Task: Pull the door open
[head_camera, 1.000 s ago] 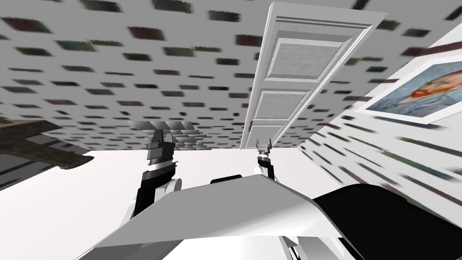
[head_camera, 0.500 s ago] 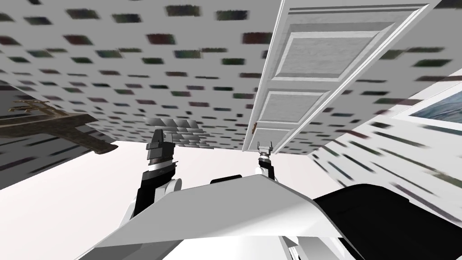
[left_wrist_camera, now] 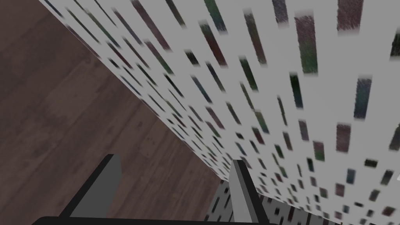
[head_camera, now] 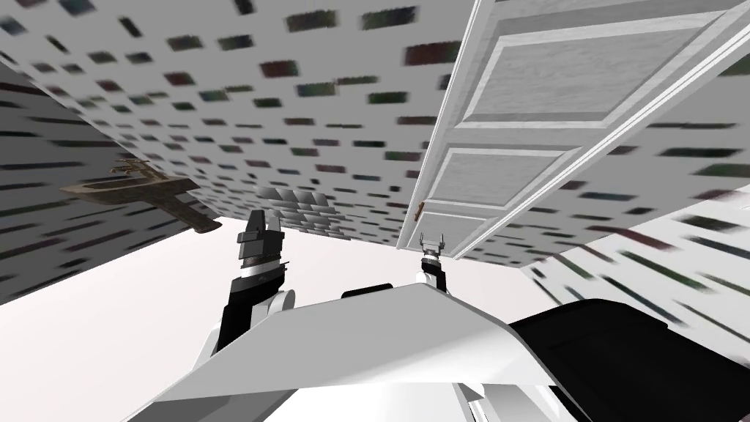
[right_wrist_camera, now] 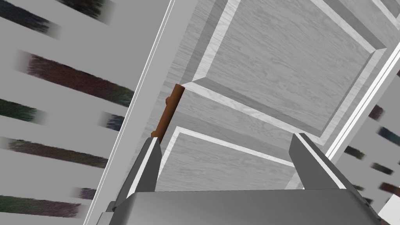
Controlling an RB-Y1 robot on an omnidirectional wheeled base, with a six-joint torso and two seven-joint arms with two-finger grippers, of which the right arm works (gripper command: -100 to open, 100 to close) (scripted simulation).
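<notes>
- Right gripper faces the grey panelled door, fingers apart, with the brown handle just beside one finger.
- Left gripper, fingers also spread, holds nothing.

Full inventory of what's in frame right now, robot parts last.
door: one, white-grey, panelled, ahead of the right arm
handle: one, brown, at the door's edge
wall: white with dark flecks, around the door
wooden fixture: one, brown, on the left wall
stepped block: one, grey, beyond the left arm
floor: pinkish white
left gripper: grey, jaws open, over floor and wall
right gripper: grey, jaws open, facing the door
</notes>
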